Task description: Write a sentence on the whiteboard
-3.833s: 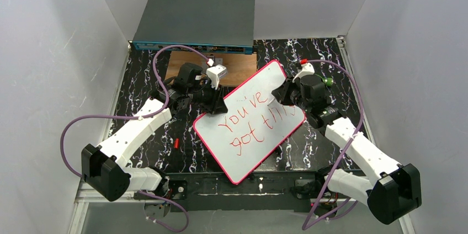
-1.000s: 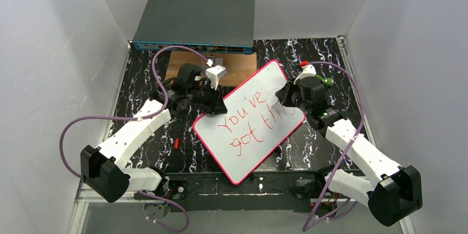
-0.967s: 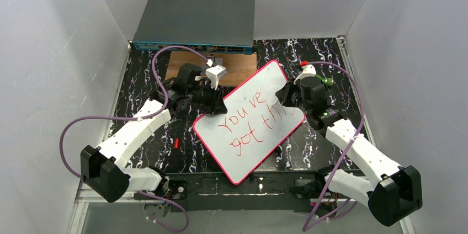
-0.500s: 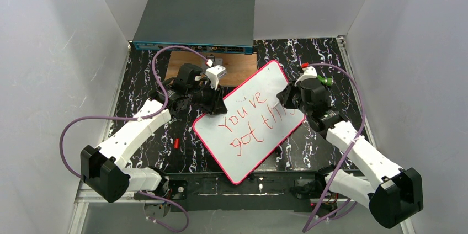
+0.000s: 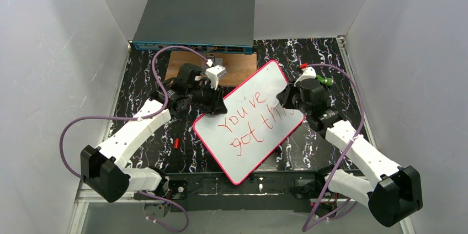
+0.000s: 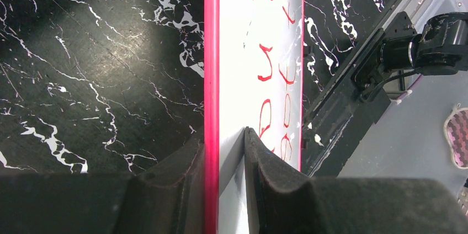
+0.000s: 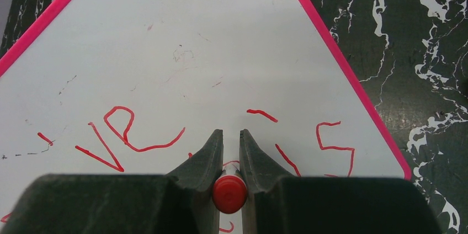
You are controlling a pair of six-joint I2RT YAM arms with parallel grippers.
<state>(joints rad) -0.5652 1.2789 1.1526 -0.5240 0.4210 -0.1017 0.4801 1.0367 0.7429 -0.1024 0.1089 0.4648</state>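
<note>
On whiteboard [image 5: 259, 82], right end effector [image 7: 231, 132] pinches red marker [image 7: 229, 194], left end effector [image 6: 223, 134] clamps its edge; board slipping could smear lettering [image 5: 248, 129].

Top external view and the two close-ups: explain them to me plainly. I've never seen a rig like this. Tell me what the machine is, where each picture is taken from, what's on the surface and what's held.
The machine is two robot arms, the left arm and the right arm, bolted at the near edge of a black marbled table. The wide picture looks down from above and behind them. The other two come from cameras on the wrists, so each shows its own dark fingers. At the back of the table are a brown wooden board and a grey box. In the middle is a whiteboard with a pink rim. The left gripper is clamped on the whiteboard's edge. The right gripper pinches a red marker over red handwriting that starts "You've got".
</note>
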